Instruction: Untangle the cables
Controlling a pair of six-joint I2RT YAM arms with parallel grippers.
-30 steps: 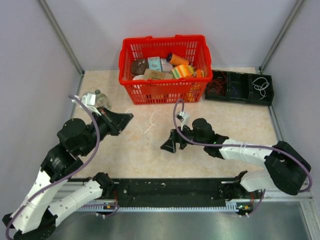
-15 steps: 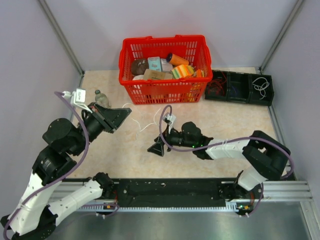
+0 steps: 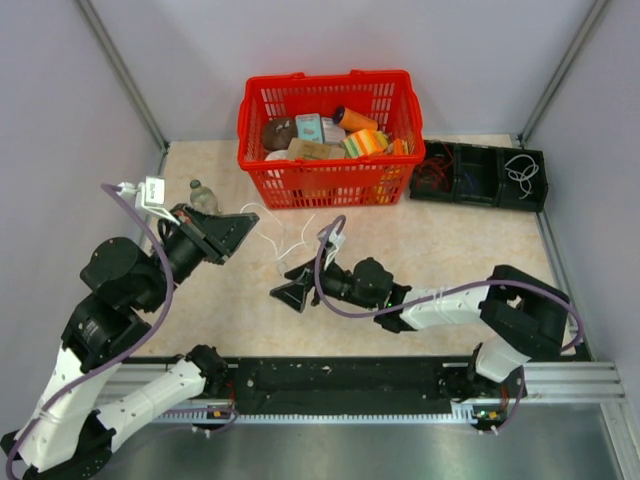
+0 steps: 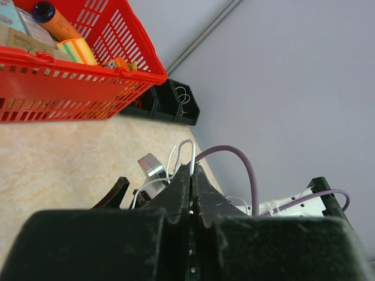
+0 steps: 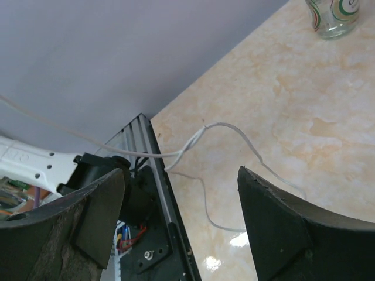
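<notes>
Beige marble-look tabletop [image 3: 480, 260], pale grey walls [image 3: 480, 60] on 3 sides.

White cable [image 5: 190, 141]: thin and loose, lies centre-left on the table, just near of the red basket [image 3: 325, 78], strung btw the two grippers. One end lifts off the surface to the left gripper [image 4: 191, 171]. Wrist view shows its fingers pressed together w/ a small loop of cable poking out above the tips, so it is clamped on the cable.

Rest of the cable curves across the table under the right gripper [image 5: 180, 171]. Jaws spread wide, cable on the surface btw them, nothing held.

From above, right gripper sits low over table centre, pointing left. Left gripper is left of it and farther back, tips aimed right.

Purple hose [image 4: 254, 187] arcs over the right arm.

Glass bottle [image 3: 203, 197] w/ green-red label stands upright far-left, close by the left gripper.

Basket sits far centre, packed w/ boxes and tubes.

Black tray [image 3: 485, 204] is just right of the basket. White coil [image 3: 520, 172] in its right compartment, reddish wires [image 3: 432, 178] in the left one.
</notes>
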